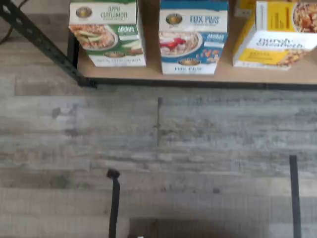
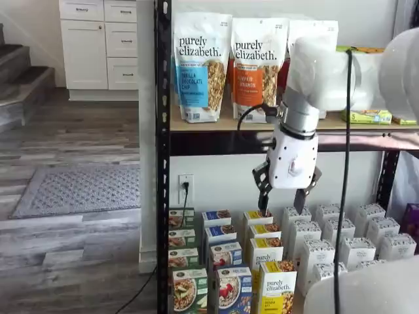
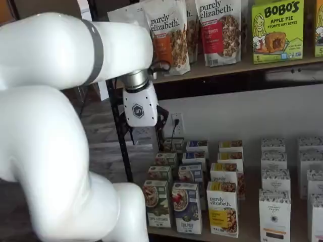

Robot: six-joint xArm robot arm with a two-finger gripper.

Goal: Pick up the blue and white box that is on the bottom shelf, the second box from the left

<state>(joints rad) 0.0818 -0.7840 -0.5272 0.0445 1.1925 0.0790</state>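
The blue and white box [image 1: 193, 37] stands upright at the front of the bottom shelf [image 1: 223, 75], between a green-trimmed box [image 1: 106, 32] and a yellow "purely elizabeth" box [image 1: 277, 34]. It shows in both shelf views [image 2: 234, 289] [image 3: 187, 207], at the head of a row of like boxes running back. My gripper [image 2: 285, 198] hangs well above and in front of these rows, a little right of the blue one. A gap shows between its two black fingers [image 2: 264, 190] and nothing is in it. In a shelf view only its white body [image 3: 139, 112] shows clearly.
The rack's black corner post [image 2: 162, 163] stands left of the boxes. Several white boxes [image 2: 327, 248] fill the shelf's right side. Granola bags [image 2: 200, 65] stand on the upper board. A wall outlet [image 2: 186, 186] with a cable is behind. Grey plank floor [image 1: 158, 134] lies in front.
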